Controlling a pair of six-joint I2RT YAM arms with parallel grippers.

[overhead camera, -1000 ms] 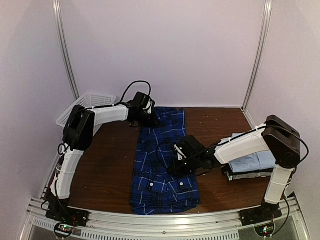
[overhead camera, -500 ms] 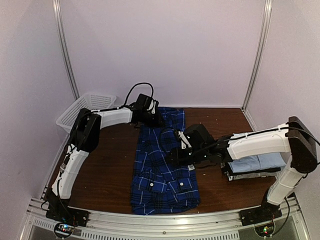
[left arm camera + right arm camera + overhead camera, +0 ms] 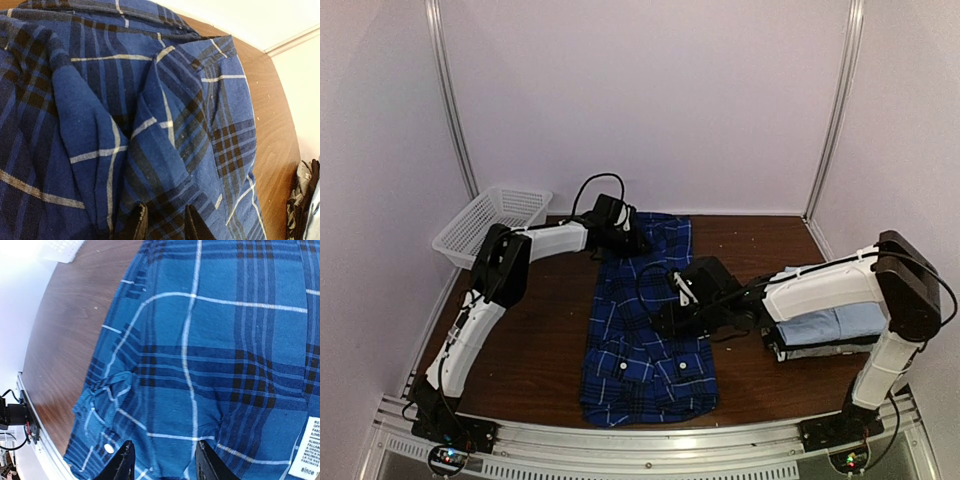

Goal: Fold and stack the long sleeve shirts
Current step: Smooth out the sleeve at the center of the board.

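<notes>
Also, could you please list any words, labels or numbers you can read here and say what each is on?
"since": bottom line of the white label sewn on the plaid shirt.
Other lines of that label: small capitals, cut off at the picture's edge, too blurred to read.
No other text shows in any view.

Dark wooden table [image 3: 540, 330]; plaid shirt [image 3: 630, 350] flat mid-table; folded shirts [image 3: 830, 325] stacked right; white basket [image 3: 490, 220] far-left.

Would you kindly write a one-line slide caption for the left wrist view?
Left gripper closed on a bunched fold of the blue plaid shirt lying on the brown table.
</notes>
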